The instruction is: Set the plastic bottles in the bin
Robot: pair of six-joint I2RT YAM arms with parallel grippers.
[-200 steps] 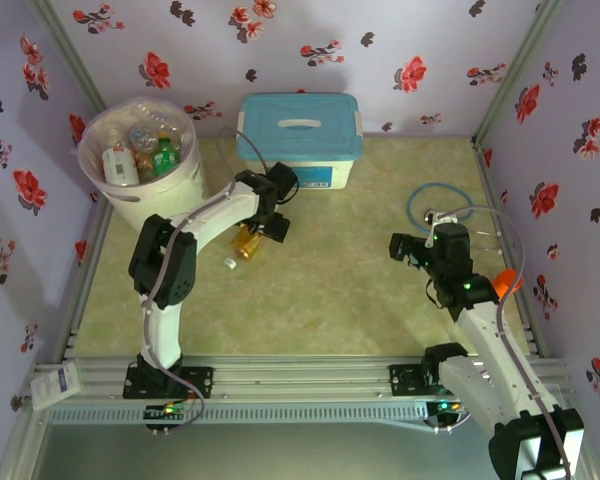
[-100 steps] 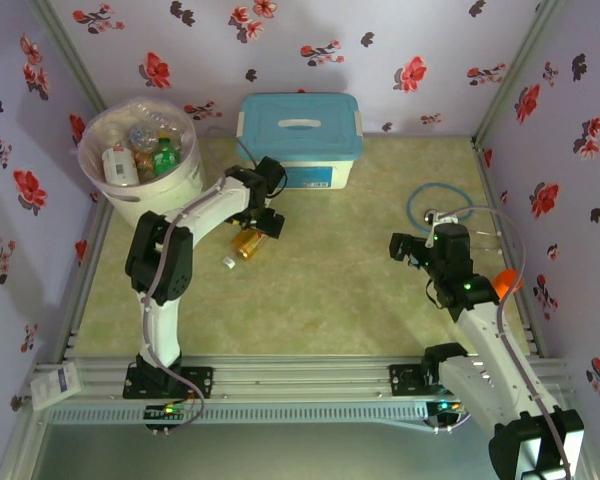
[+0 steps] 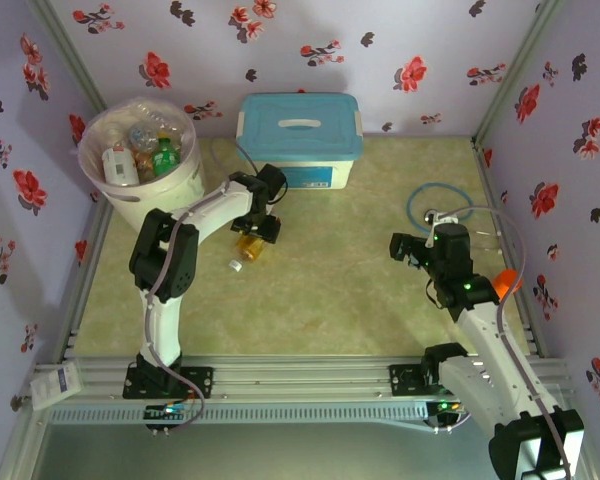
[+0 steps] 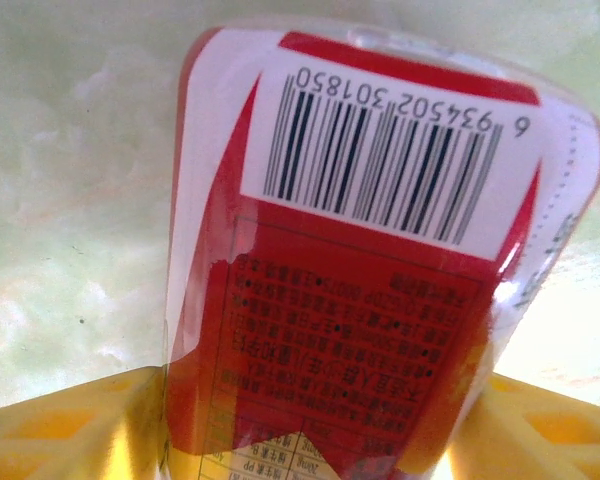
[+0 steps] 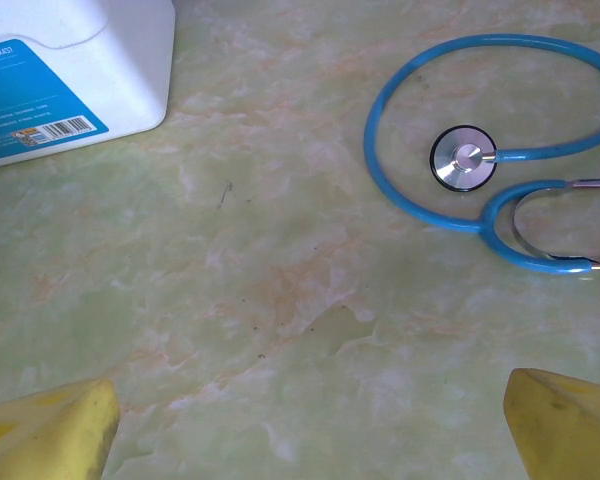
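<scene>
Left gripper (image 3: 257, 228) is clamping down on an amber bottle (image 3: 245, 245) right now. In the wrist view its yellow fingers (image 4: 70, 425) are pressing against both sides of the red-and-white label, with the barcode facing the camera. The bottle is lying on its side on the table (image 3: 330, 300), just in front of the blue-lidded box (image 3: 300, 135) near the box's left corner, and its white cap is pointing away from the box.

The right gripper (image 5: 310, 420) is hanging wide open with nothing between its fingers. It's well off to the right of the box and nearer the arm bases, looking down at bare tabletop. A blue stethoscope (image 5: 463, 158) is lying to the right of the box too, just beyond that gripper.

The bin (image 3: 165, 192) is sitting just left of the box, up against the back corner, and a bunch of other bottles (image 3: 140, 150) are sitting inside it, a green one among them. An orange thing (image 3: 507, 283) is poking out from behind the right arm, far right of the box.
</scene>
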